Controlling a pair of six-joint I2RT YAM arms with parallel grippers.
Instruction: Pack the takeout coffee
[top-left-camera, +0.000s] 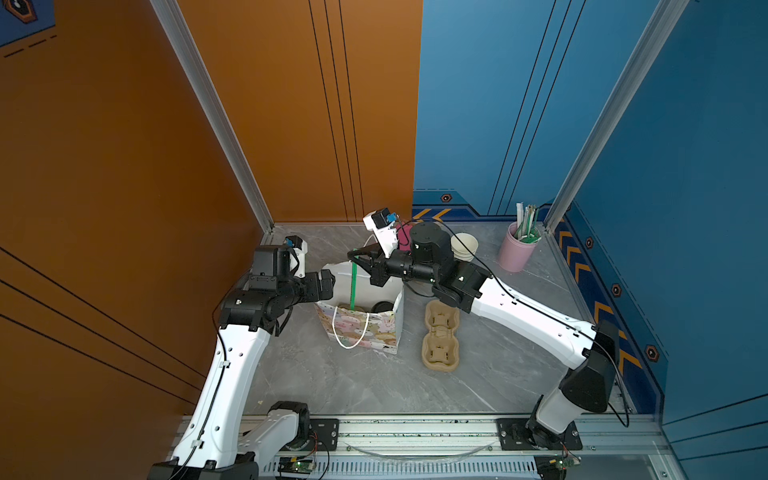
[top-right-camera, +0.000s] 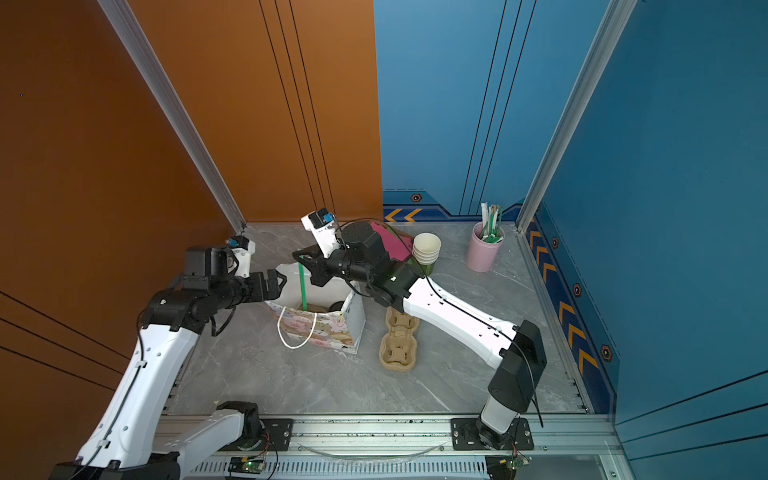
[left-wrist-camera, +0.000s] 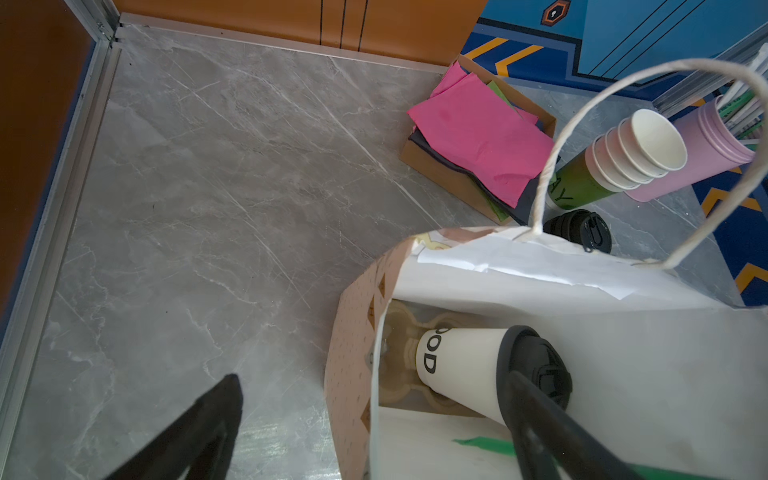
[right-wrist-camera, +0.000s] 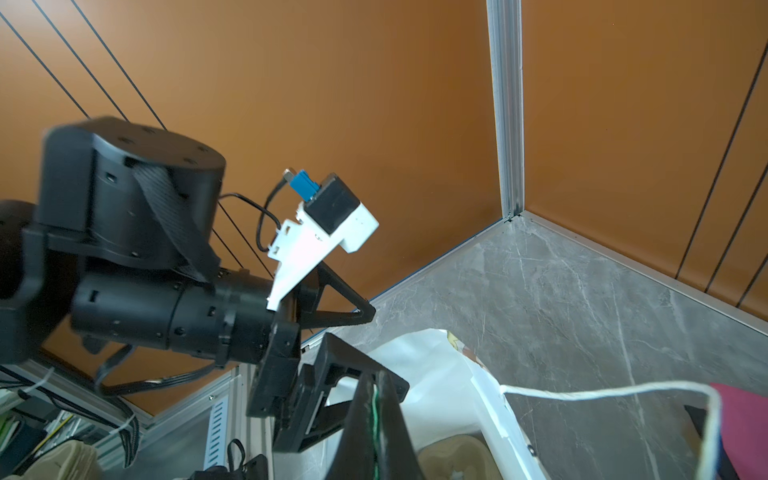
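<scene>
Coffee (left-wrist-camera: 465, 365): white paper cup, black lid, standing in brown carrier (left-wrist-camera: 399, 332) at bottom of bag (left-wrist-camera: 602, 345).
Handling: probably light; thin wall dents easily, lid may pop, liquid may spill if tipped.
Hold: gently around wall under lid rim, kept upright.
Left fingers (left-wrist-camera: 540, 419): wide apart, one inside bag, one outside, empty.
Right fingers (right-wrist-camera: 359, 428): together on green straw (top-left-camera: 353, 286).

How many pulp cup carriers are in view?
2: one pulp cup carrier lies beside the paper bag; a second carrier sits inside the bag, holding the takeout coffee. More may be hidden.
</scene>
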